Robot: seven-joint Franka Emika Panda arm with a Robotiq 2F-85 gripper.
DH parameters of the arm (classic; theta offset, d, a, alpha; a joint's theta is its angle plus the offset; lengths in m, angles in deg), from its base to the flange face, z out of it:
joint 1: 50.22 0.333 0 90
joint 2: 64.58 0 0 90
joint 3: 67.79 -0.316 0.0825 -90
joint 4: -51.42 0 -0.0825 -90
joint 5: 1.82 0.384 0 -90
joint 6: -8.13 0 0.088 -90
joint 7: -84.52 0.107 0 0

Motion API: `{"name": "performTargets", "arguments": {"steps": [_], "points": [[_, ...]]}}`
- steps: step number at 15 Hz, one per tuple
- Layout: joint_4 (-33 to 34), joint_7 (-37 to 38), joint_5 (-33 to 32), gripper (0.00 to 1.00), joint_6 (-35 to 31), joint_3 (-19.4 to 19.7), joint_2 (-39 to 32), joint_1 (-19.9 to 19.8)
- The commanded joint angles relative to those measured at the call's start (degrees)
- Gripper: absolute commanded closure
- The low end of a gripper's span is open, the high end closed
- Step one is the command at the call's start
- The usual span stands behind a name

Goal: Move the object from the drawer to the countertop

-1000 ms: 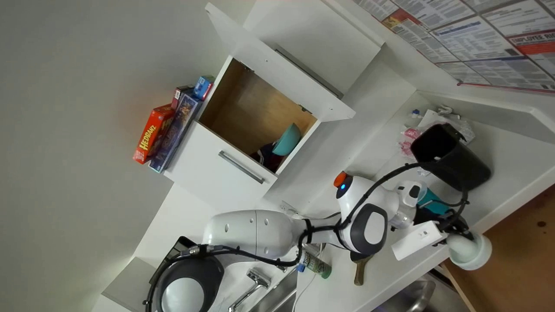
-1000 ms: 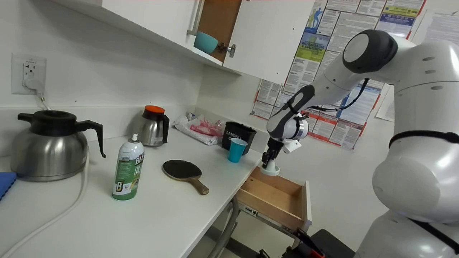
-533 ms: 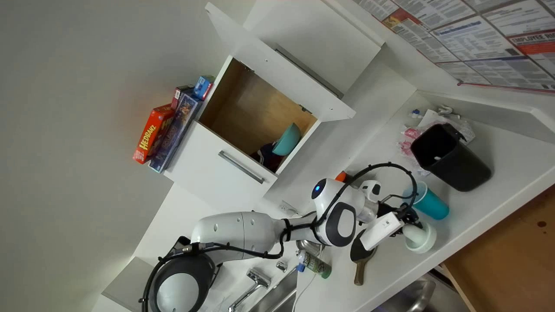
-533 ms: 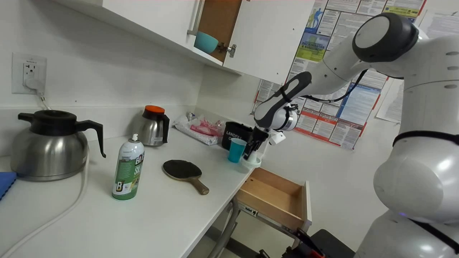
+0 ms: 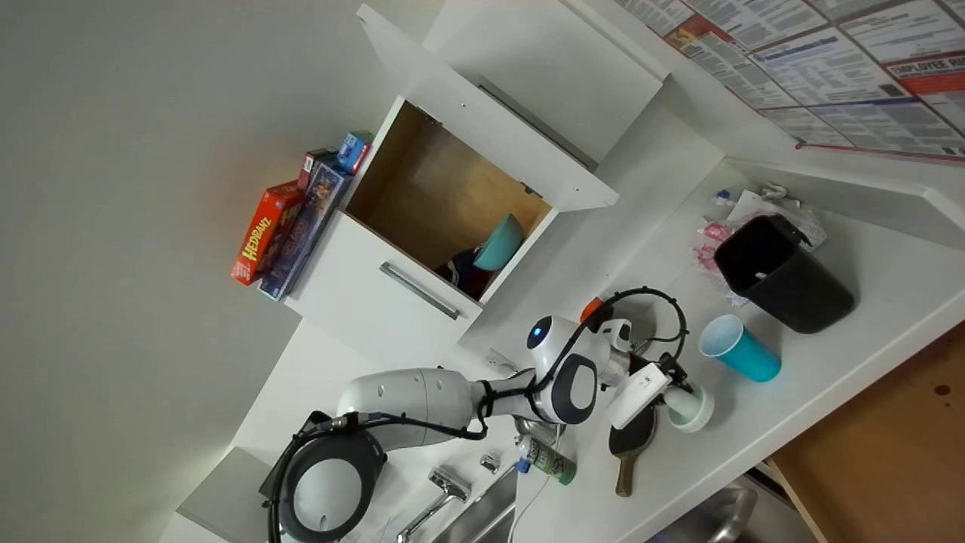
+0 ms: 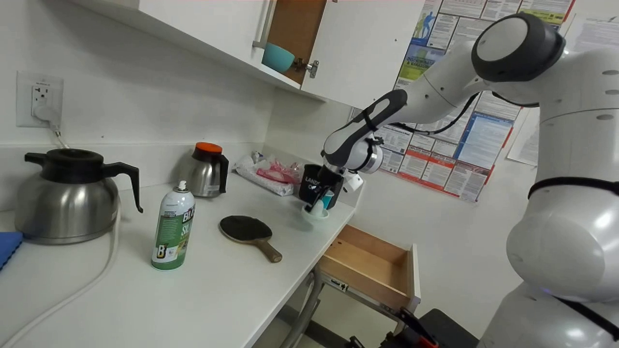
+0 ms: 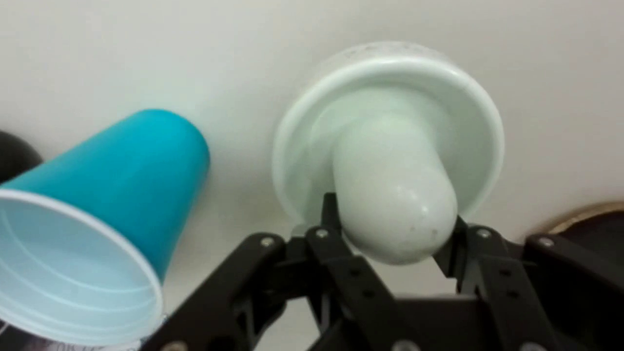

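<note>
A white object has a wide round rimmed base and a thick rounded post. My gripper is shut on the post, a finger on each side. The object also shows in both exterior views, over the white countertop, right of the blue cup in the wrist view. I cannot tell whether its base touches the surface. The gripper points down toward the countertop. The drawer is pulled open below the countertop edge, with its wooden inside showing nothing in it.
A black bin stands behind the blue cup. A paddle, a spray can and steel jugs stand or lie on the countertop. An open wall cabinet with a teal bowl is above.
My gripper has carried the white object from over the drawer and countertop edge inward, past the cup, to over the countertop near the paddle. The grip has stayed shut.
</note>
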Motion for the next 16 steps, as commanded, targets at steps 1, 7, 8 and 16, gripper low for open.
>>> {"name": "performTargets", "arguments": {"steps": [1,7,8,16], "points": [[6.3,-1.7,0.7,0.8,-1.4,-0.1,-4.8,1.5],[18.7,-2.5,-0.8,0.8,-0.2,-1.5,-14.8,2.8],[20.1,-3.0,-0.9,0.8,-0.4,-2.1,-15.9,2.8],[26.7,-5.7,-1.3,0.29,0.0,-5.4,-21.1,3.2]]}}
